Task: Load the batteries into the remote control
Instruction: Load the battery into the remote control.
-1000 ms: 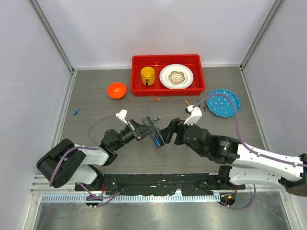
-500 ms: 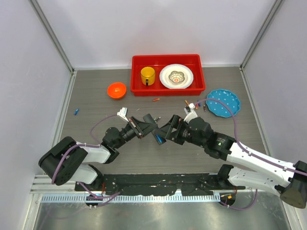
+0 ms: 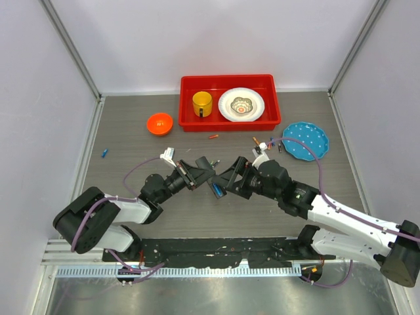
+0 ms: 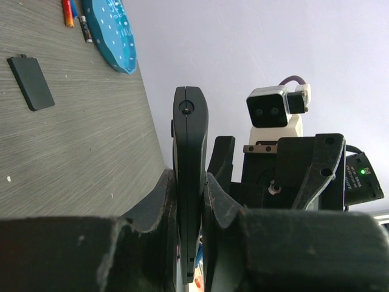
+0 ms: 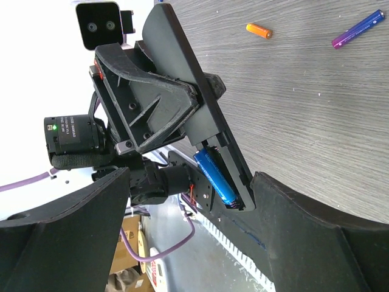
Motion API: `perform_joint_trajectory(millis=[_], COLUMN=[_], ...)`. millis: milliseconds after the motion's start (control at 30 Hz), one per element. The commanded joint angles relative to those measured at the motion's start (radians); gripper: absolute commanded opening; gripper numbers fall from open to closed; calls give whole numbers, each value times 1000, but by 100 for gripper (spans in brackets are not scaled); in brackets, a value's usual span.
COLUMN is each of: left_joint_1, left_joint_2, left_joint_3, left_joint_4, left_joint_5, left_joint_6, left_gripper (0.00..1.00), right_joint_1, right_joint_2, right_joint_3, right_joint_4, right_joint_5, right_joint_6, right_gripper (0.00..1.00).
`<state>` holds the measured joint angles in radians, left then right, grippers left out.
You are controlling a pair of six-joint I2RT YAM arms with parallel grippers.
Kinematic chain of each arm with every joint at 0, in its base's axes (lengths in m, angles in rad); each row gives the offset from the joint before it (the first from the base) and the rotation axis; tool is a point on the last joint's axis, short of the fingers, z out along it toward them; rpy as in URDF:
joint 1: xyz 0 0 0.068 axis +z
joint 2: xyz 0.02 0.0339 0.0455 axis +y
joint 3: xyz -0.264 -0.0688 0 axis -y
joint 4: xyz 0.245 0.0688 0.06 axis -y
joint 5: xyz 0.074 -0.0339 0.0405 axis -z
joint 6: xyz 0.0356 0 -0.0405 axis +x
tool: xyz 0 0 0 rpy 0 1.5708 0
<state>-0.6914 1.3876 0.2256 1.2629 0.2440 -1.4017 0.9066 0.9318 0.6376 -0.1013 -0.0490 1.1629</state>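
- Clamping the remote control (image 4: 189,121) edge-on between its two fingers (image 4: 159,207), the left gripper (image 4: 189,194) holds the slim black bar clear of the grey table (image 3: 125,141), its free end aimed at the right arm.
- The right gripper (image 5: 191,182) faces it with its fingers (image 5: 304,243) spread wide apart. One finger stands on either side of the remote's lower end, and neither is seen gripping anything.
- A loaded blue battery (image 5: 216,176) lies lengthwise in the remote's uncovered compartment, at the end nearest the right wrist camera. From above it shows as a blue sliver between the two grippers, over the middle of the table.
- The battery cover (image 4: 30,82), a small flat black rectangle, rests on the table well apart from the remote.
- A cluster of spare batteries (image 4: 68,11) lies just beside the rim of the blue plate (image 3: 305,140), at the right of the table.
- An orange battery (image 3: 213,136) sits just in front of the red tray (image 3: 185,105).
- A stray blue battery (image 3: 104,153) lies alone near the left wall.
- The red tray, at the far edge of the table, carries a yellow mug (image 3: 202,103) and a white plate (image 3: 226,105) with a small patterned dish on it.
- An orange bowl (image 3: 159,123) stands on the table just left of the tray.
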Motion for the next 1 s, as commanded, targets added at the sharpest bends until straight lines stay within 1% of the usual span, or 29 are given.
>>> perform_joint_trajectory(millis=[0, 267, 433, 700, 967], left_joint_1=[0, 0, 0, 0, 0], left_joint_2=[-9, -9, -19, -21, -32], left_joint_3=[17, 1, -9, -9, -12], left_joint_4=[283, 283, 283, 282, 282], left_joint_5=[-8, -9, -15, -12, -12], left_joint_6=[9, 26, 36, 40, 46], left_gripper=[0, 0, 0, 0, 0], right_joint_1=[-11, -12, -14, -14, -17], right_joint_2=[-11, -31, -36, -4, 41], right_joint_3=[-1, 48, 34, 8, -18], right_joint_4=[25, -96, -121, -25, 54], right_joint_5=[-26, 32, 41, -14, -31], right_joint_6=[4, -66, -78, -34, 18], right_gripper=[88, 88, 88, 88, 88])
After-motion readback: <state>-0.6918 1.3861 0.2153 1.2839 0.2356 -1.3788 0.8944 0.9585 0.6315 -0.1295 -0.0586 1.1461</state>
